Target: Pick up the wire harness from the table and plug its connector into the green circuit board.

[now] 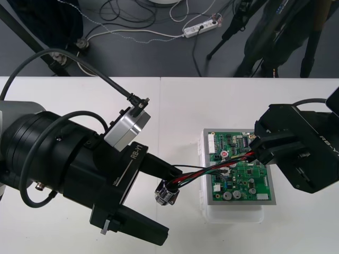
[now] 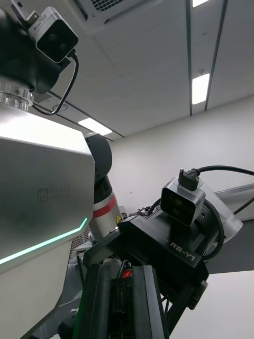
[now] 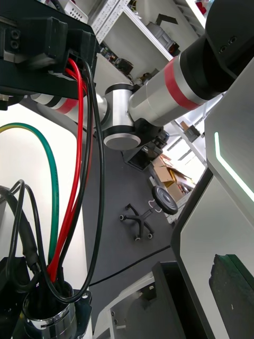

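Observation:
The green circuit board (image 1: 249, 180) sits on its white base (image 1: 233, 214) at the right of the table. The wire harness (image 1: 212, 170) stretches in the air between both grippers, red, black and green wires (image 3: 74, 159) pulled fairly straight. My left gripper (image 1: 172, 180) is open by the harness's round metal socket (image 1: 166, 193), which hangs just left of the board. My right gripper (image 1: 258, 152) is shut on the plug end, high over the board's upper right part. In the right wrist view a bit of red wire (image 2: 126, 274) shows between its fingers (image 2: 100, 302). The plug is hidden.
Bare table lies left of and in front of the board. The left arm's thick black cable (image 1: 79, 63) arcs over the table's left half. A power strip (image 1: 200, 29) and cables lie on the dark floor beyond the far edge.

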